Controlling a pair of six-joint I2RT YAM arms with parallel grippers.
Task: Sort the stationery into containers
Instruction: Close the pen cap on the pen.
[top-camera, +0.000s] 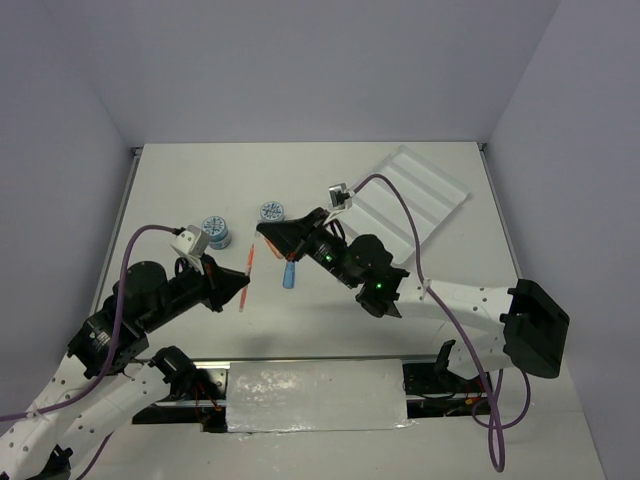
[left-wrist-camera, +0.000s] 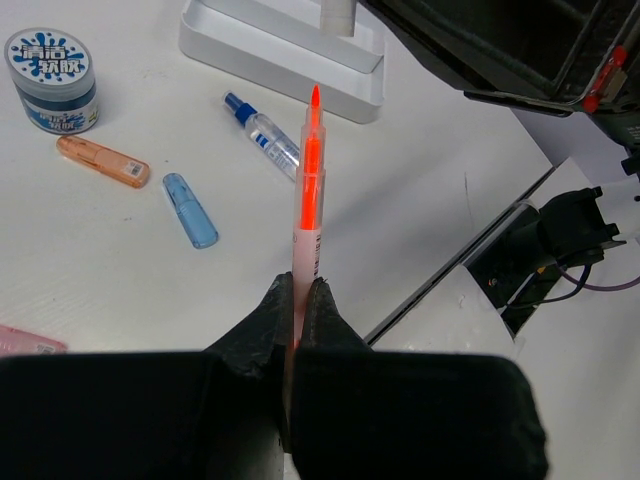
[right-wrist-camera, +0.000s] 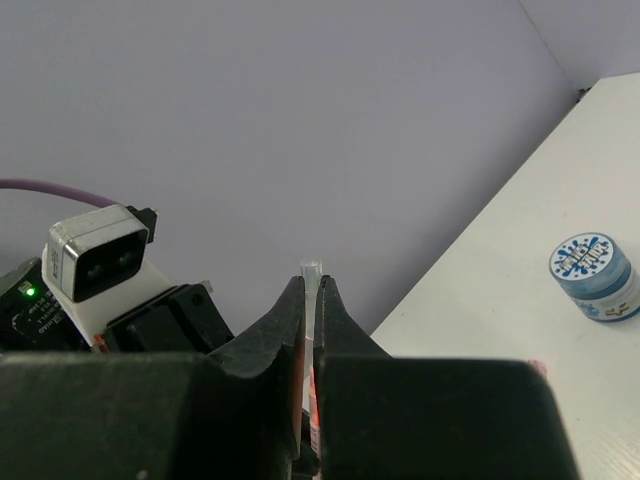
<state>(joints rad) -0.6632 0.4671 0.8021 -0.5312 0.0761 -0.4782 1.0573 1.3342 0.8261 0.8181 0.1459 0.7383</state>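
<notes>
My left gripper (top-camera: 245, 284) is shut on a thin orange pen (top-camera: 250, 265) and holds it above the table; in the left wrist view (left-wrist-camera: 300, 292) the pen (left-wrist-camera: 310, 180) points away with its orange tip bare. My right gripper (top-camera: 263, 231) is shut on a clear pen cap (right-wrist-camera: 311, 270) just beyond that tip, also seen in the right wrist view (right-wrist-camera: 311, 288). On the table lie two blue-patterned tubs (top-camera: 215, 231) (top-camera: 271, 211), a blue capsule (top-camera: 289, 274), an orange capsule (left-wrist-camera: 102, 160), a pink capsule (left-wrist-camera: 25, 340) and a blue-capped bottle (left-wrist-camera: 262, 130). The white divided tray (top-camera: 415, 195) stands at the back right.
Grey walls close the table on the left, back and right. A pale sheet (top-camera: 315, 395) lies at the near edge between the arm bases. The right arm's cable (top-camera: 400, 205) arches over the tray's left end.
</notes>
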